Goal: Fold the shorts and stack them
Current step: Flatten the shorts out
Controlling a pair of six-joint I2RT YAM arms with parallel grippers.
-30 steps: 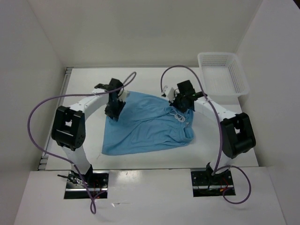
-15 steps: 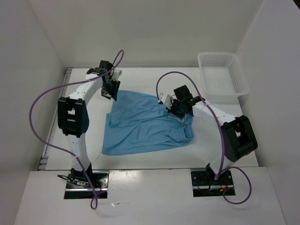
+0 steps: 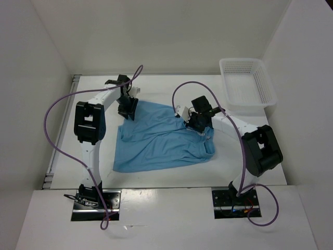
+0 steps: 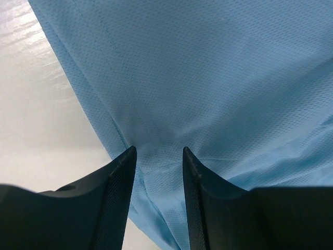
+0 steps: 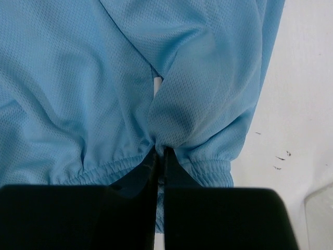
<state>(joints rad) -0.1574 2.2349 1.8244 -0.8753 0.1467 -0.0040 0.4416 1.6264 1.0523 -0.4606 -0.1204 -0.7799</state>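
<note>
1. The shorts (image 4: 218,78) are plain sky-blue with a fine dotted mesh weave between and beyond the left fingers (image 4: 117,198).
2. The left fingers and right fingers (image 5: 125,213) are black.
3. The table (image 5: 302,104) beside the right fingers is white with dark specks.
4. The basket (image 3: 247,83) is white lattice.
5. The cables (image 3: 46,122) are purple.

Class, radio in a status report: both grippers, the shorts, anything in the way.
Left gripper open over shorts. Right gripper shut on waistband. White basket apart, back right.

You're looking at shorts (image 4: 223,78) of soft, matt cloth with a fine pinhole weave. Your table (image 4: 47,109) is smooth white with a faint sheen, and the basket (image 3: 247,83) is white plastic lattice.
</note>
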